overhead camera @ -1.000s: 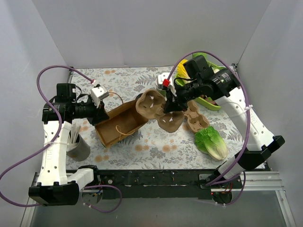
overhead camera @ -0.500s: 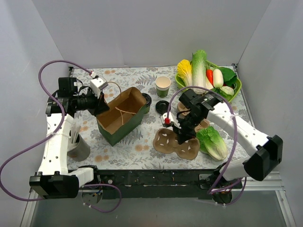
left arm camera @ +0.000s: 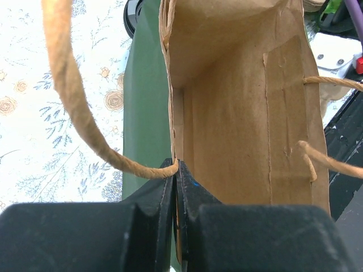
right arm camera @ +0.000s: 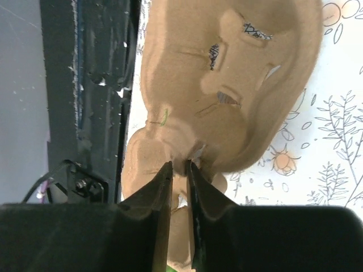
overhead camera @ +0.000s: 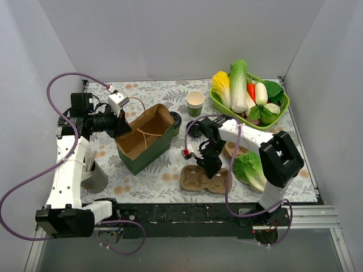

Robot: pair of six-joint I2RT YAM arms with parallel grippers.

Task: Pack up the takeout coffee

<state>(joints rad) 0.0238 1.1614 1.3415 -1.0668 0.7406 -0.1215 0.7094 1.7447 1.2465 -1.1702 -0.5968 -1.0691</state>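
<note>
tray just moved to lower centre of the worktop, right fingers now letting go of it. left fingers pinch the bag rim. cup untouched at upper centre, not yet packed.

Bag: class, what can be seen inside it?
Only brown paper and a string handle show in the bag; the cup stands outside. Its near wall hides some floor.

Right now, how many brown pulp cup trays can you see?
2. One tray is near the front edge, being released by the right gripper; the other tray, partly hidden, sits under the right arm beside the cabbage.
</note>
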